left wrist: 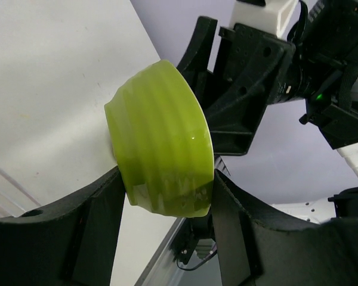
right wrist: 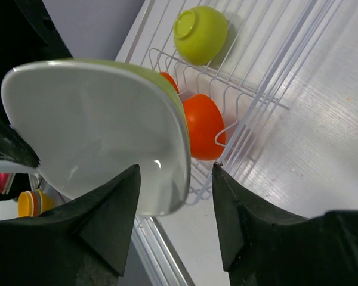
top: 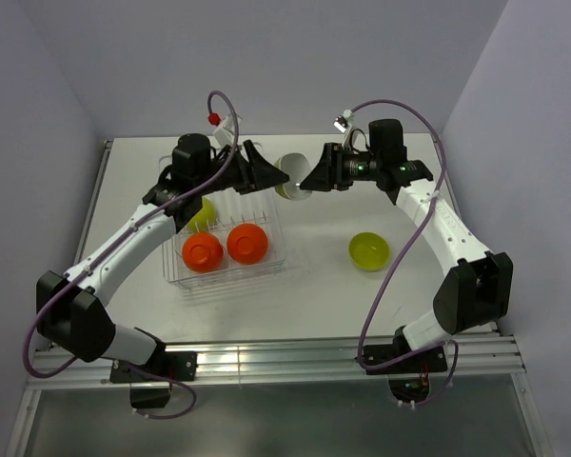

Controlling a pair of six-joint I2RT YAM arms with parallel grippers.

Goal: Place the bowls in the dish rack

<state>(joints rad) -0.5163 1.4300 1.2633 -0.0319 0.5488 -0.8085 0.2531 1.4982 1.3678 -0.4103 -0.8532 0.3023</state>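
A bowl (top: 291,177), lime green outside and white inside with a squarish rim, hangs in the air to the right of the dish rack's (top: 278,257) far right corner. My left gripper (top: 264,173) is shut on it; in the left wrist view both fingers press its ribbed green wall (left wrist: 161,143). My right gripper (top: 311,178) faces it from the right, open; the bowl's white inside (right wrist: 89,131) reaches into the gap (right wrist: 176,170) by one finger. Two orange bowls (top: 202,252) (top: 247,244) and a green bowl (top: 202,214) lie upside down in the rack.
Another lime green bowl (top: 369,250) stands upright on the white table to the right of the rack. The rack's wire side (right wrist: 250,89) shows below my right gripper. Grey walls close in on three sides.
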